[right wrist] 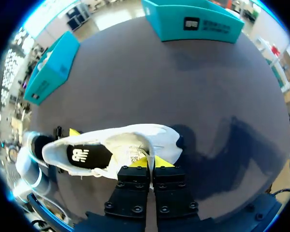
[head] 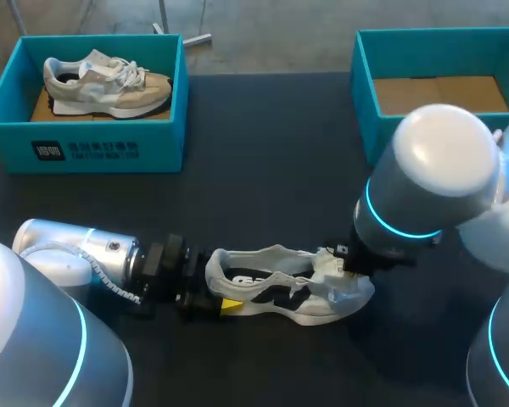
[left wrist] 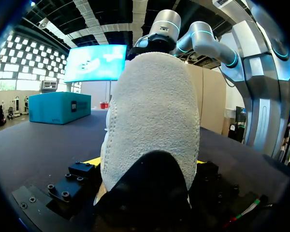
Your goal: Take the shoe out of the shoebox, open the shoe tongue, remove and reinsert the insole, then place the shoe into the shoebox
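Observation:
A white shoe (head: 280,292) with black side panels lies on the dark table, heel toward my left arm. Its black insole (right wrist: 82,155) shows inside the opening. My left gripper (head: 219,288) stands wide around the heel, one yellow fingertip (left wrist: 94,162) against each side, so it holds the shoe (left wrist: 154,111). My right gripper (head: 338,261) comes down over the toe end. In the right wrist view the right gripper (right wrist: 150,162) is shut on the white tongue (right wrist: 130,153), pinching it above the shoe (right wrist: 150,137).
A teal shoebox (head: 93,148) at the back left holds another pale shoe (head: 106,83). An open teal box (head: 365,93) with a bare cardboard floor stands at the back right. Dark table stretches between the boxes and the shoe.

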Controlling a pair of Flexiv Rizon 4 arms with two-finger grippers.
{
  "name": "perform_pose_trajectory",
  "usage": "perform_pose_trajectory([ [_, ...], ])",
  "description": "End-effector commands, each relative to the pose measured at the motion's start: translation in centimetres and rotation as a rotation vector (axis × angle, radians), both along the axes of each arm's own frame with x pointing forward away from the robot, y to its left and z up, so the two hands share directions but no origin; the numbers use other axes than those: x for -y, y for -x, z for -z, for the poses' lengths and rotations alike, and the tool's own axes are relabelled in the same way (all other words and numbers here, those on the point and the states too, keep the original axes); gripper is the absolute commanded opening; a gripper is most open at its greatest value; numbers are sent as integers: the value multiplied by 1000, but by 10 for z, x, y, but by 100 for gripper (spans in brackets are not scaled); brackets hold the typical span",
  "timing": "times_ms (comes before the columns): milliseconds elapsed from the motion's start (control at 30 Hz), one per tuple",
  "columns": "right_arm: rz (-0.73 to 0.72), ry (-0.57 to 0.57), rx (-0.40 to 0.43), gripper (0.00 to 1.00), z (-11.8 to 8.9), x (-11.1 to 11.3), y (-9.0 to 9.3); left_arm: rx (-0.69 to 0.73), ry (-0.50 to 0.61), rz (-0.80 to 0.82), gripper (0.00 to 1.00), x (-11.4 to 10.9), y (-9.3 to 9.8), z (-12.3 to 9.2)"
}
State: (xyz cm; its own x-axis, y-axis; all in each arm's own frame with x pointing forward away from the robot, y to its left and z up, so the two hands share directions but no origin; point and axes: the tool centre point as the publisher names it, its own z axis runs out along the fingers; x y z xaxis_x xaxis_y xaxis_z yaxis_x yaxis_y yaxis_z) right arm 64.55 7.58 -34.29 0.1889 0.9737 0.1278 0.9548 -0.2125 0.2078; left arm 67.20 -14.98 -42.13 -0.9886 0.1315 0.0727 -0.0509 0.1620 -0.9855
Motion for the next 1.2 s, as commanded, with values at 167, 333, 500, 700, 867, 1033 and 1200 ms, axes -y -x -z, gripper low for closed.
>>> perform_pose_trajectory([
  [167,-48,-163,31,0,26,7,1,1,-2,-2,0,0,0,2],
  [333,-45,-169,27,19,25,8,3,1,-2,-2,0,0,0,2],
  [500,-33,-133,20,44,10,7,7,1,-2,-2,0,0,0,2],
  [700,-28,-59,22,67,-22,0,11,1,-2,-2,0,0,0,2],
  [867,-73,51,17,71,-55,-14,10,1,-2,-2,0,0,0,2],
  [1033,-129,154,10,70,-87,-32,8,1,-2,-2,0,0,0,2],
  [1200,-199,251,-1,65,-113,-53,4,1,-2,-2,0,0,0,2],
])
